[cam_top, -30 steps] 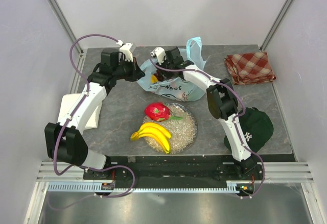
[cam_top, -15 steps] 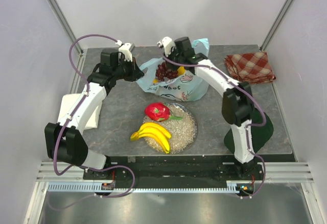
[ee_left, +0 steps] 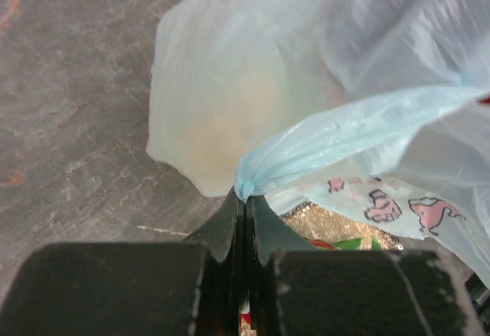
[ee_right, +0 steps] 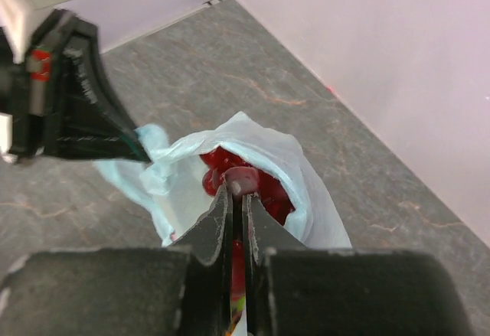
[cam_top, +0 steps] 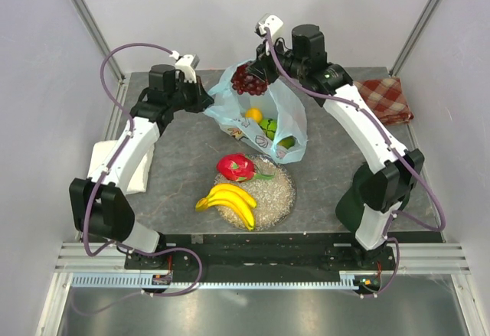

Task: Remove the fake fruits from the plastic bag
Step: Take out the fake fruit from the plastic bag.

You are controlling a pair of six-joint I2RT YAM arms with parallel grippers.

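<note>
**Above the bag's mouth: grapes in the right end effector**

At the top opening of the plastic bag (cam_top: pixel 276 122), the right end effector (cam_top: pixel 255 74) is closed on the grapes (cam_top: pixel 246 82). In the right wrist view its fingers pinch the grapes themselves, and the thin plastic is bunched around the dark red bunch. On the bag's left side, the left end effector (cam_top: pixel 205 100) is clamped tight on a twisted handle loop (ee_left: pixel 337 141).

Inside the bag a yellow-orange fruit (cam_top: pixel 253 114) and green pieces (cam_top: pixel 269 128) show through. The bag carries small pink and dark cartoon prints (ee_left: pixel 430 213); no word on it can be read.

Just in front of the bag lies a speckled plate (cam_top: pixel 279 190) with the dragon fruit (cam_top: pixel 235 168) and the banana bunch (cam_top: pixel 228 200). Right of the bag, well apart, a red checkered cloth (cam_top: pixel 387 95) lies at the far edge of the counter (cam_top: pixel 184 152). The white back wall stands close behind the bag.
</note>
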